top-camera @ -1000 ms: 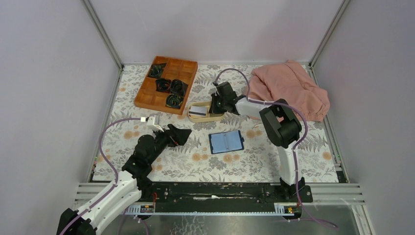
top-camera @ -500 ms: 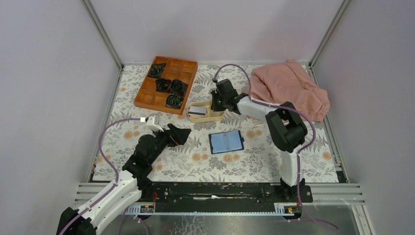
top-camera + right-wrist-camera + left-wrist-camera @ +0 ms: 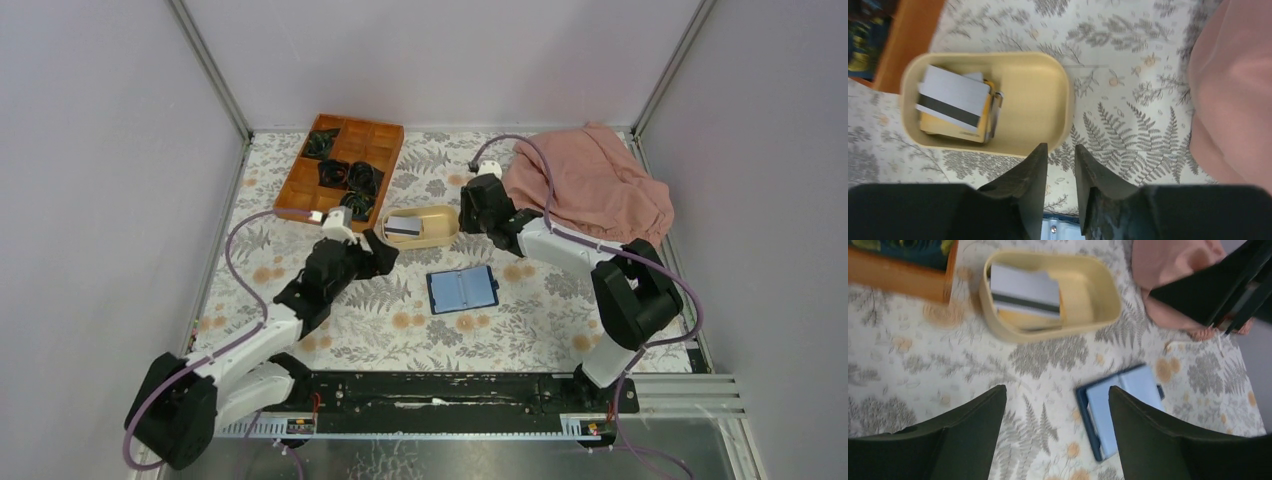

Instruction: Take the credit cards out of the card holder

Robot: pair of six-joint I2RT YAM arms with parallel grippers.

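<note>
Worktop (image 3: pixel 400 330) lies free all round your card holder (image 3: pixel 462 290), spread open, long axis left-right; your left tool (image 3: pixel 1057 392) gapes wide, right tool (image 3: pixel 1061 149) barely parted, both empty

No text, brand or number can be read in any view. The top card (image 3: pixel 953 100) in the beige dish (image 3: pixel 1040 100), at the far middle of the table, shows only a dark stripe.

The dish (image 3: pixel 440 220) is made of smooth, matt plastic. The credit cards (image 3: pixel 954 97) are seen to be smooth and a little shiny. The card holder (image 3: pixel 462 289) looks smooth and matt. The tray (image 3: pixel 300 195) is made of wood. The pink cloth (image 3: pixel 590 180) is soft and wrinkled.
</note>
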